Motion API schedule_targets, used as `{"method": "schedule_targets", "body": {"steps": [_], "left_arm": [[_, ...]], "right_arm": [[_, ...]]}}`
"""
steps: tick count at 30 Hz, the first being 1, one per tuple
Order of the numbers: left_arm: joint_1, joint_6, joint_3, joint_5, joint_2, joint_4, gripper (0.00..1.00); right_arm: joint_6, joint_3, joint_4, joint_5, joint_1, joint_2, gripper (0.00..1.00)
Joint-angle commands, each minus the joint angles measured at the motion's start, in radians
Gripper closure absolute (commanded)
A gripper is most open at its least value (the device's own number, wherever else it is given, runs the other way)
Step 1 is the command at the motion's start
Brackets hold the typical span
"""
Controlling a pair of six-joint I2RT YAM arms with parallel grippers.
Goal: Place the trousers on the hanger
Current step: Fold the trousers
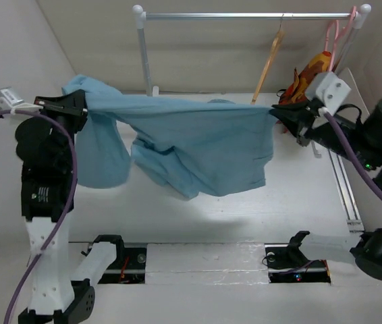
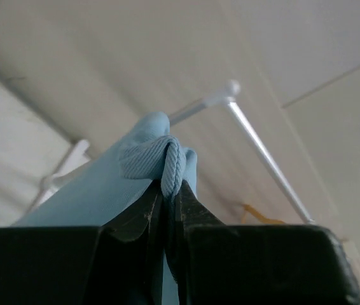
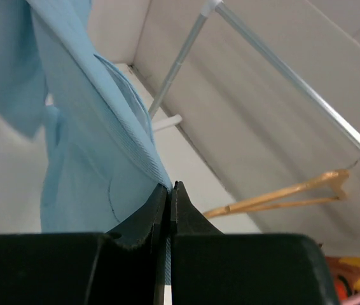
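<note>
The light blue trousers [image 1: 198,145] hang stretched above the table between both arms. My left gripper [image 1: 83,102] is shut on one end, a bunched fold of the trousers [image 2: 158,155] poking out between its fingers [image 2: 143,216]. At the right, my right gripper [image 1: 277,115] is shut on the other edge, with the trousers [image 3: 84,133] trailing away from its tips. The tan wooden hanger [image 1: 269,62] hangs by its hook from the rail at the back right, beyond the right gripper; the hanger [image 3: 282,197] shows just behind the right fingers [image 3: 186,213].
A metal clothes rail [image 1: 245,15] on a white upright [image 1: 144,50] spans the back. A pink hanger [image 1: 336,37] and an orange-red-yellow patterned garment [image 1: 309,74] hang at its right end. White walls close in on both sides.
</note>
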Motion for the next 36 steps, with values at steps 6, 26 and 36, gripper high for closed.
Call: {"method": "schedule_targets", "body": {"steps": [6, 26, 36], "left_arm": [[-0.034, 0.19, 0.148, -0.26, -0.08, -0.138, 1.0], [0.023, 0.157, 0.565, -0.117, 0.274, -0.176, 1.0], [-0.029, 0.131, -0.013, -0.335, -0.118, -0.257, 1.0]], "right_arm": [[0.083, -0.246, -0.099, 0.145, -0.069, -0.284, 1.0], [0.008, 0.762, 0.041, -0.12, -0.2, 0.438, 1.0], [0.004, -0.77, 0.147, -0.228, -0.191, -0.411, 1.0]]}}
